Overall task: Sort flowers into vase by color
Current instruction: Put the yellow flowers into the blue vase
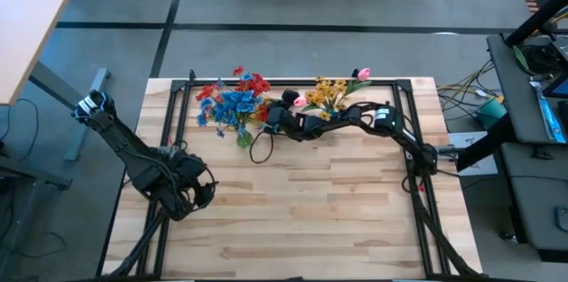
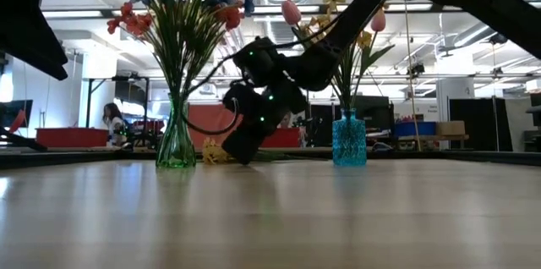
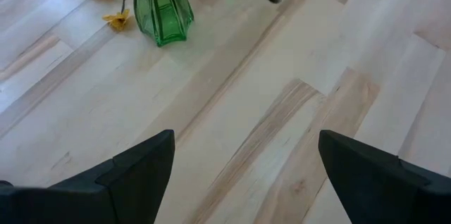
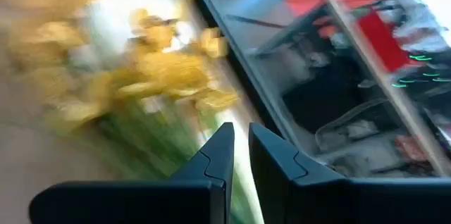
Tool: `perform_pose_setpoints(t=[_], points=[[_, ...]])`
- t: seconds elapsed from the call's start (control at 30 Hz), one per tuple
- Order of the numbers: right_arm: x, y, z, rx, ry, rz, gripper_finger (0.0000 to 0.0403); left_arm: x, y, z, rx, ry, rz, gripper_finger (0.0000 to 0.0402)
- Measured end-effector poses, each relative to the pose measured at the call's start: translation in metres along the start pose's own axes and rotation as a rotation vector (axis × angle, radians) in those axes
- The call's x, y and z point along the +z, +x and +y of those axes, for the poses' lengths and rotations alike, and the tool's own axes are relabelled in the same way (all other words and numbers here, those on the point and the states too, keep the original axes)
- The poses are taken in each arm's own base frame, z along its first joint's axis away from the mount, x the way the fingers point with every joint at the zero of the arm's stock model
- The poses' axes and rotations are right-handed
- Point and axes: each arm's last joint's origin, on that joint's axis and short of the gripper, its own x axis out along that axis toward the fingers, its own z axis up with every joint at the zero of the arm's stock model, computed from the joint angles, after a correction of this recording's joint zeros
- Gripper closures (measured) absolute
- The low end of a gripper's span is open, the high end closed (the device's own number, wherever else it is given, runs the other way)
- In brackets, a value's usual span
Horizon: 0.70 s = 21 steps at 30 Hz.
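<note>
A green vase (image 2: 176,144) at the far left holds red and blue flowers (image 1: 232,100). A blue vase (image 2: 348,140) to its right holds yellow blooms and pink buds (image 1: 333,94). One yellow flower (image 3: 116,20) lies with its blooms on the table beside the green vase. My right gripper (image 1: 266,122) reaches low between the vases, shut, with this flower's green stems at its fingers. My left gripper (image 3: 246,139) waits open above bare wood at the near left. My right gripper has the yellow flower's green stems (image 4: 232,203) running into the narrow gap between its two fingers. It comes nearly level from the table's right. The blooms (image 4: 162,76) spread ahead of the fingertips, and in the low view they rest on the table (image 2: 211,155). Blur hides more.
A black metal frame (image 1: 293,82) runs along the table's edges, close behind both vases. A black cable loop (image 1: 260,149) hangs under my right wrist, just above the wood. The near half of the wooden table (image 1: 311,220) is bare.
</note>
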Motion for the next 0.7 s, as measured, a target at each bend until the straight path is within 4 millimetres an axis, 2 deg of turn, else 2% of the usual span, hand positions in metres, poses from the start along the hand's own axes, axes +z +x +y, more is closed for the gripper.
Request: perform_pose_setpoints(t=[0.3,0.7], points=[[0.0,0.002,-0.006,0.04,-0.018,0.082,0.0365,-0.001,-0.001,0.0,-0.002,0.005,0.001,0.0066],[0.01,0.009,-0.025,0.277,-0.036,0.219,0.0365,-0.001,-0.001,0.0,0.0,0.008,0.002,0.0066]])
